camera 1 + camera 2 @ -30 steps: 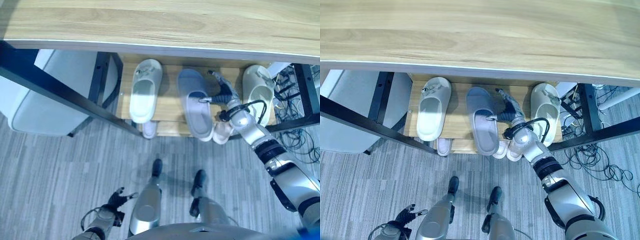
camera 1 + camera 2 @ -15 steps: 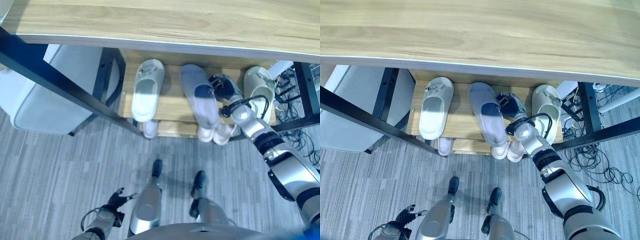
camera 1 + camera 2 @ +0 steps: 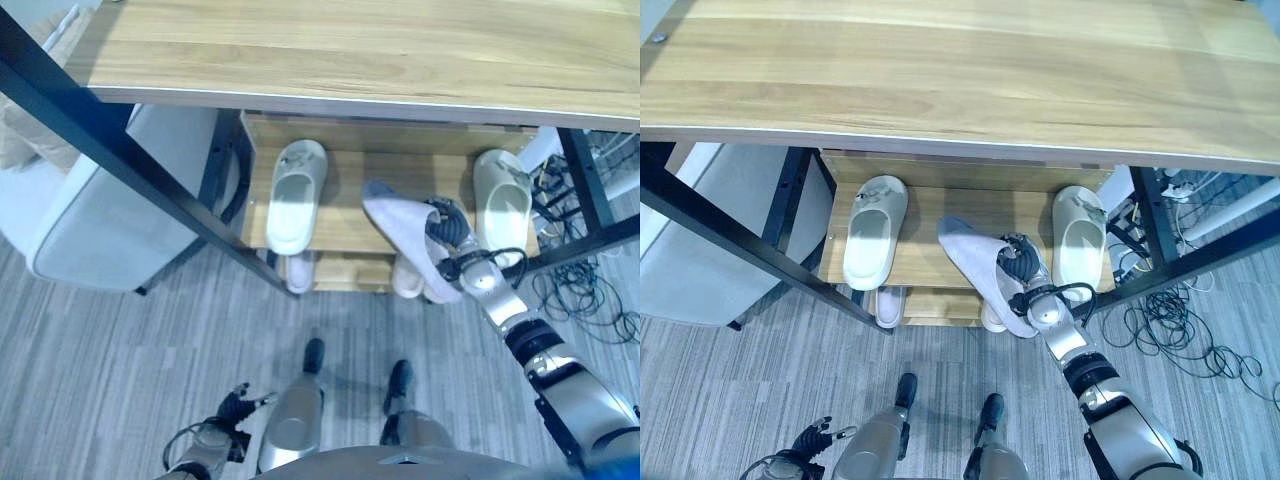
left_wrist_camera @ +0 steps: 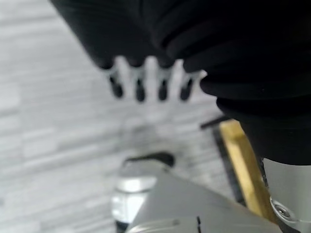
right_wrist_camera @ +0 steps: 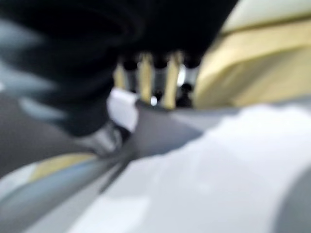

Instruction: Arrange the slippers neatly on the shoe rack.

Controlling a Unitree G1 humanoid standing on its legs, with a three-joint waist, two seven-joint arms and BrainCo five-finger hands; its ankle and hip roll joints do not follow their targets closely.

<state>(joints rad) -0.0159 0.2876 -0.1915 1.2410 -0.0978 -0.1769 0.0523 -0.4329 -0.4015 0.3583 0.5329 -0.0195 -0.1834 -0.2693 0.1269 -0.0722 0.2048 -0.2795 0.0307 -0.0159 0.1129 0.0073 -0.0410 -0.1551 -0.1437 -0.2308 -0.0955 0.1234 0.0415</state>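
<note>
While gripped: grey slipper (image 3: 985, 272) above rack (image 3: 930, 210).

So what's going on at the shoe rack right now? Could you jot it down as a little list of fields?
right robot hand: curled on the grey slipper, holding it tilted over the front of the upper shelf
left robot hand: low by the floor, fingers relaxed, holding nothing
upper shelf: a pale slipper on the left, another pale slipper on the right, both lying flat
lower shelf: pale slipper tips poke out at the front
above the rack: wooden tabletop
</note>
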